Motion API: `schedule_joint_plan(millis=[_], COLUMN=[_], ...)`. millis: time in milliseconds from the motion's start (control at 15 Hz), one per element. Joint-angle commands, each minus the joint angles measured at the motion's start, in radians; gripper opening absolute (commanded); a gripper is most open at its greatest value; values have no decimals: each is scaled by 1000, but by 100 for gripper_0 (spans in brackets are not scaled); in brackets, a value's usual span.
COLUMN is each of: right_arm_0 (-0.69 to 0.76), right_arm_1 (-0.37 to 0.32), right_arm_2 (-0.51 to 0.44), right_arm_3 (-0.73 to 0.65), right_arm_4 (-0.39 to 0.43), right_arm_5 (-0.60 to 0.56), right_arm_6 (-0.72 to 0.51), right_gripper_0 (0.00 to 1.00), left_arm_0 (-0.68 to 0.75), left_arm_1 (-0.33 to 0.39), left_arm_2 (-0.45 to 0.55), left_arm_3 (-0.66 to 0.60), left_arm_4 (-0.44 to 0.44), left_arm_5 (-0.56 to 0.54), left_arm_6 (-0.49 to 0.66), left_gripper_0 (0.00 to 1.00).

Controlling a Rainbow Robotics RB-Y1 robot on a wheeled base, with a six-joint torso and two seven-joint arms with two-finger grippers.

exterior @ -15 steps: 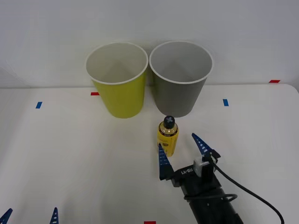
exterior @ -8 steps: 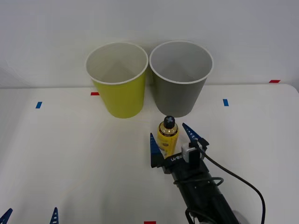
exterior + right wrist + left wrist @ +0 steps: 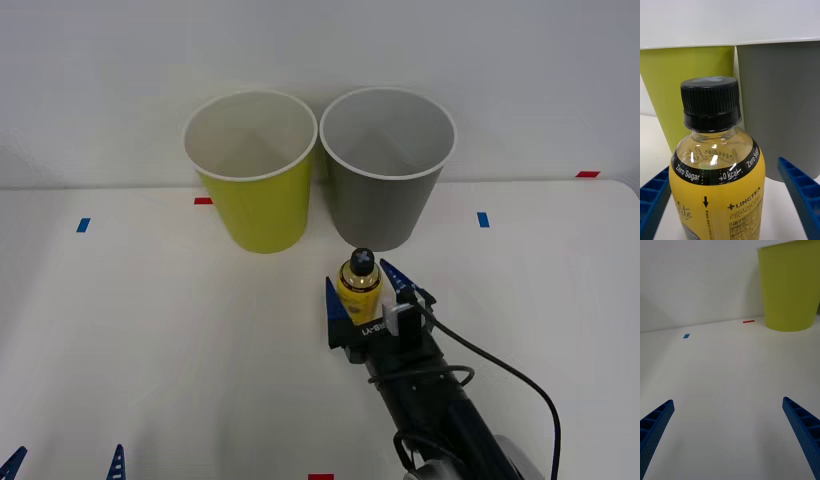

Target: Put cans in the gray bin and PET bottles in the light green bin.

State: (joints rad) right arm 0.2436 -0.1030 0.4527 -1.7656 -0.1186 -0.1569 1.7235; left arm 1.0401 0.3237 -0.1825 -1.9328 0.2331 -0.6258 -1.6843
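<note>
Front view shows your right gripper out on the white table, its two blue ribbed fingers set on either side of the small yellow bottle. The fingers are spread wider than the bottle, and in the right wrist view you can see a strip of table between each finger and the bottle's sides, so the gripper is open around it and has hold of nothing. The bottle stands upright on the table, with its black screw cap on top and a black band reading "Zero Sugar" around its shoulder.

Just beyond the bottle stands the gray bin, upright, with a white rim; the bottle is in front of its base, near but not touching. Beside the gray bin, toward your left, stands the light green bin, also upright and white-rimmed, the two bins close side by side near the back wall. You can see both bins behind the bottle in the right wrist view.

Your left gripper is raised above the table at the near left edge, well apart from the bottle. In the left wrist view its blue fingers are spread wide with bare table between them. Small blue and red tape marks dot the table.
</note>
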Motion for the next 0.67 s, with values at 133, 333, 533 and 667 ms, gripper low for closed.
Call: schedule_joint_plan(millis=[133,333,533,667], right_arm_0=[0,3,31,71], right_arm_1=[3,2,-11,-43], right_arm_2=[1,-6,-32,-42], right_arm_3=[0,0,-180,-359], right_arm_4=[-12,-4,2,7], right_arm_5=[3,3,260,464], right_arm_6=[-5,1,5,1], right_gripper_0=[0,0,0,0], left_arm_0=[0,0,0,0], left_arm_1=[0,0,0,0], left_arm_2=[0,0,0,0], left_arm_3=[0,0,0,0], left_arm_4=[0,0,0,0], left_arm_5=[0,0,0,0], left_arm_6=[0,0,0,0], left_gripper_0=[100,100,100,100])
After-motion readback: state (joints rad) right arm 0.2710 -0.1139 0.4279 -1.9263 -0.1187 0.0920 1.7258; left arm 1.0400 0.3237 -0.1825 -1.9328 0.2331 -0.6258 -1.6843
